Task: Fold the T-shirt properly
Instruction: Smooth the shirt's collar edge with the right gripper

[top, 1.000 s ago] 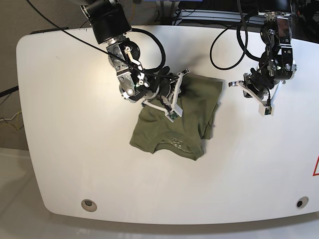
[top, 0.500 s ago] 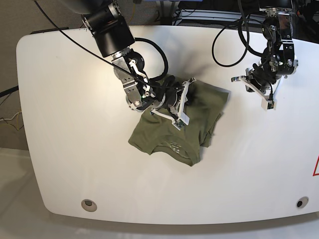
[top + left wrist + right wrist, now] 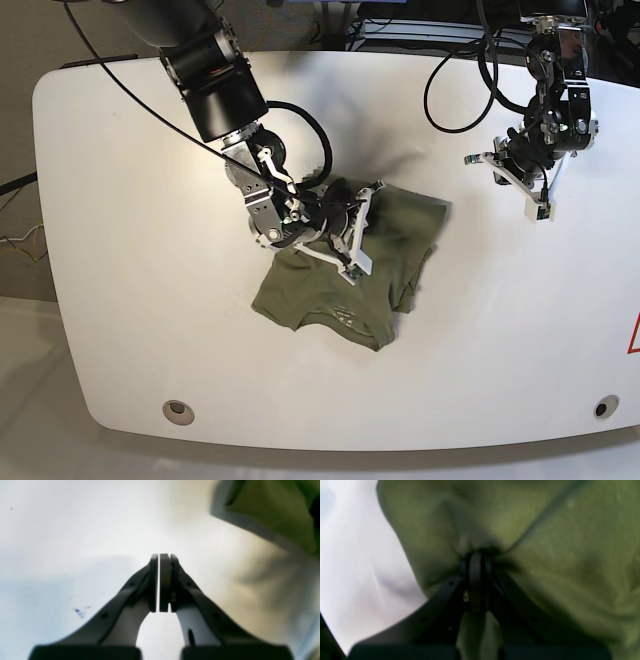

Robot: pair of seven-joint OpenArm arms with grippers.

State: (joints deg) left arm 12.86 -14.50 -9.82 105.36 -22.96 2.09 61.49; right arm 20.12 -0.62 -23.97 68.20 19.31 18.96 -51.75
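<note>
1. Table (image 3: 140, 330): a white top with rounded corners that fills most of the base view. A round fitting (image 3: 179, 411) sits near its front left edge and another round fitting (image 3: 600, 407) near its front right edge.
2. T-shirt (image 3: 385, 260): an olive-green garment lying crumpled and partly doubled over near the middle of the table. Its ribbed neck opening faces the front edge. One upper corner reaches toward the right of the base view, and the lower portion lies flat on the table.
3. Right gripper (image 3: 352, 232): it appears on the left side of the base view and reaches down onto the upper part of the T-shirt. In the right wrist view its jaws are pressed together on a bunched fold of green cloth (image 3: 545, 555), which puckers around the fingertips. That view is blurred, so how many layers of cloth are caught cannot be told.
4. Left gripper (image 3: 524, 188): it appears on the right side of the base view, above bare table and well apart from the T-shirt. In the left wrist view its two pads (image 3: 164, 580) meet face to face with nothing between them, and only a corner of the green cloth (image 3: 272, 510) shows at the upper right.
5. Cables (image 3: 470, 90): black loops that hang behind both arms over the rear of the table.
</note>
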